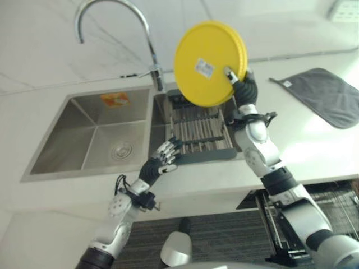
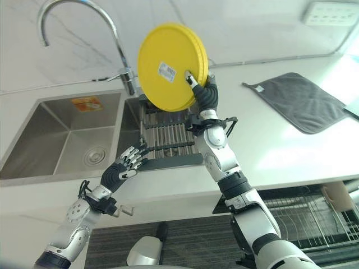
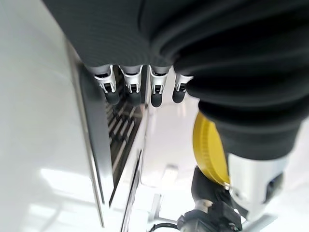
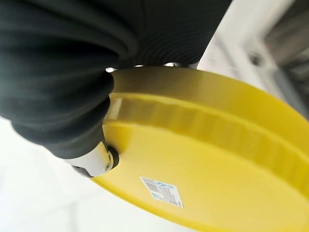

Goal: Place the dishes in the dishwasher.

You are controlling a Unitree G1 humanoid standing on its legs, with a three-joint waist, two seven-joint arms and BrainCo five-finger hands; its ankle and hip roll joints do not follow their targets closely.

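A curved faucet (image 1: 112, 22) is arching behind the steel sink (image 1: 95, 134); a grey cloth (image 1: 328, 95) is lying on the countertop (image 1: 305, 143), well right of the sink.

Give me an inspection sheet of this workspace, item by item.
Surface: white countertop with a steel double sink.
Job's things: yellow plate held up above the dish rack, its underside with a sticker facing the camera; open dishwasher rack below the counter edge.
Clutter: grey cloth on the counter.
Robot hands: right robot hand pinches the plate's rim; left robot hand open by the dish rack's front, holding nothing.
Cables: black cables at the left robot wrist.
Surroundings: curved faucet, pale wall.
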